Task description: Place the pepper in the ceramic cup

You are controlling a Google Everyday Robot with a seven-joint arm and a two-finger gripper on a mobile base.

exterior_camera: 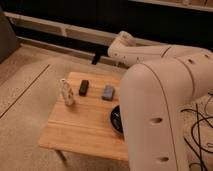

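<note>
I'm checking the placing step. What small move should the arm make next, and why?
Probably swing the end effector, shut and hovering high above the table, rightward over the table's right side. No ceramic cup or pepper shows; the arm hides that side beside the black bowl, the likeliest spot for the cup.
</note>
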